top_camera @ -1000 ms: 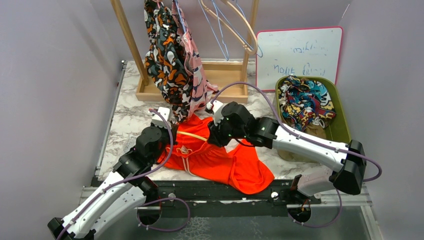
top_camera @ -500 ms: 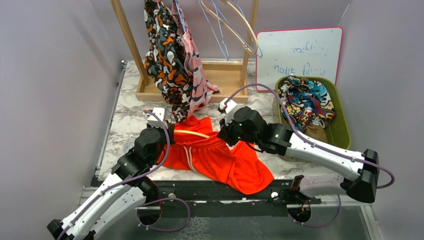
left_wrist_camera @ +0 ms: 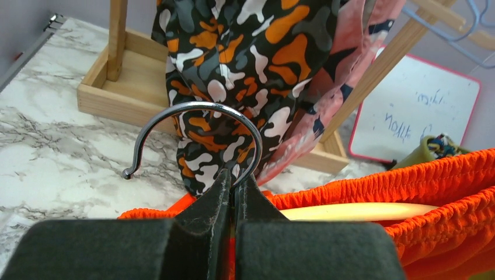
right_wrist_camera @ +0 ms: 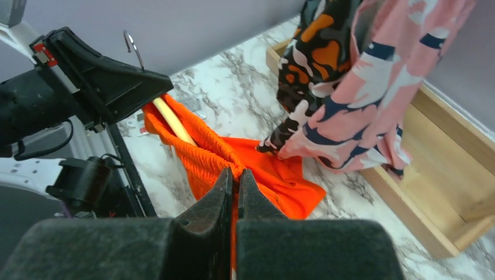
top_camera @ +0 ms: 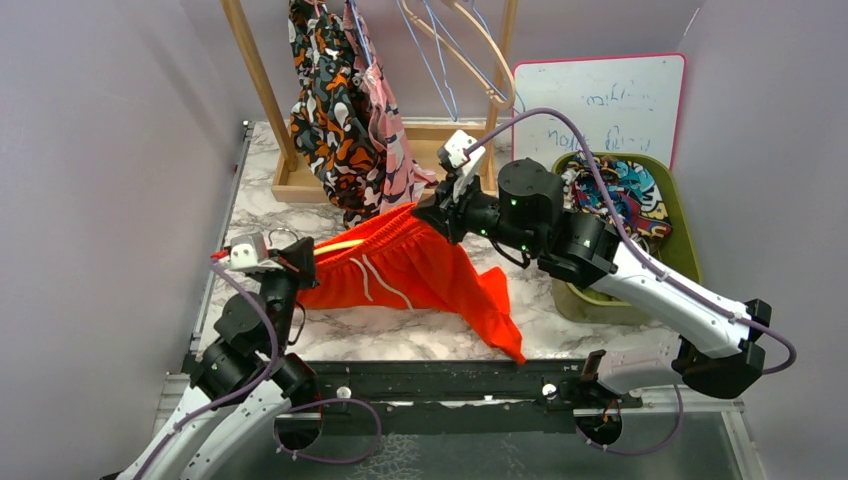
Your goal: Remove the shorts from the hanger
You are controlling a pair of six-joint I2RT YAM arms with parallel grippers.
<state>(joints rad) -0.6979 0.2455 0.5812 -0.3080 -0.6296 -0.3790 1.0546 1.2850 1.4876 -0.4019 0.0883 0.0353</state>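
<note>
The grey-veined marble desk (top_camera: 250, 225) lies bare left of the wooden garment rack (top_camera: 300, 185) and in a strip along its near edge. The rack's top is cut off. Just in front of the rack, the bright orange fabric shorts (top_camera: 420, 275) are stretched between both arms, one leg trailing toward the near edge. Right of the rack, the olive green bin (top_camera: 688, 255) is partly hidden by the right arm. The pale wooden hanger (left_wrist_camera: 362, 211) is mostly buried in the waistband. Left jaws are clenched on its chrome hook (left_wrist_camera: 198, 106); right jaws are clenched on bunched waistband.
</note>
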